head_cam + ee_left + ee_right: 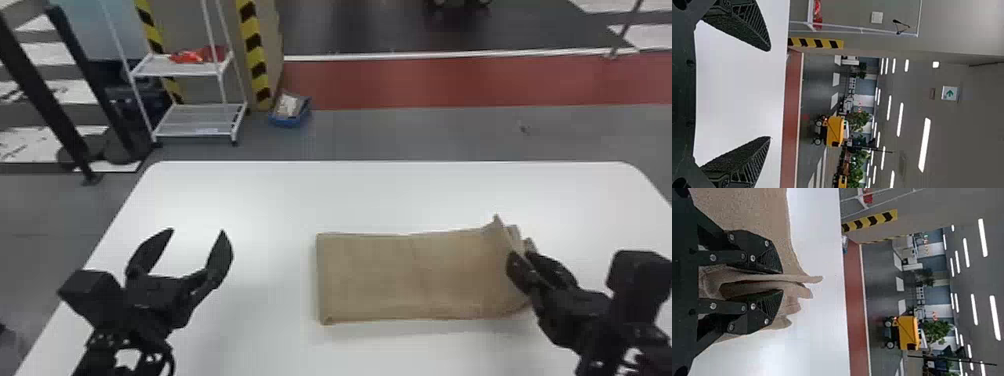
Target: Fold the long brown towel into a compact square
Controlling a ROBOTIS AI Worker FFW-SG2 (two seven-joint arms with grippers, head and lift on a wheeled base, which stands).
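Green-arrow sign (949, 93) beyond white table (270, 200), brown towel (410, 275) loose in right gripper (520, 255), left gripper (197, 232) spread wide.

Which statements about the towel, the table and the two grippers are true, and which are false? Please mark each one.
1. The towel lies on the white table. True.
2. The left gripper holds the towel. False: its fingers stand open, with nothing between them.
3. The right gripper is opening around cloth at the towel's right end. True.
4. The towel hangs over the table's far edge. False: bare white tabletop lies between them.
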